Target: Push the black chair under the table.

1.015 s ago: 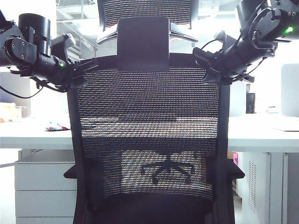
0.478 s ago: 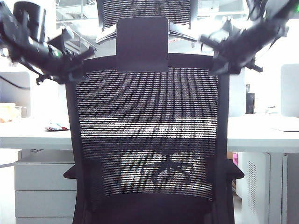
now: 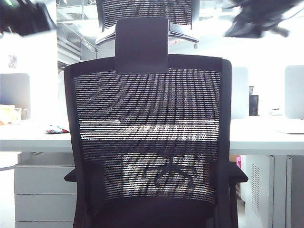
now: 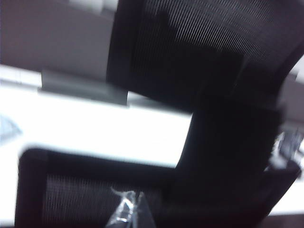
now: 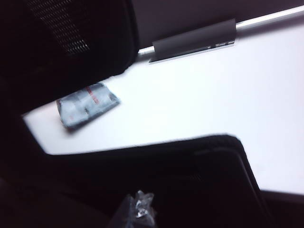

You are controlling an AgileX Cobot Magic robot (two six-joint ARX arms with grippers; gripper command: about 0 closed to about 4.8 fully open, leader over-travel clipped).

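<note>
White desk surface of the table [image 3: 266,137] is seen behind the black chair [image 3: 149,142], which stands against its near edge. Blurred above the chair's upper corners are the left gripper [image 3: 26,19] and right gripper [image 3: 256,21]; both claws are closed.
</note>
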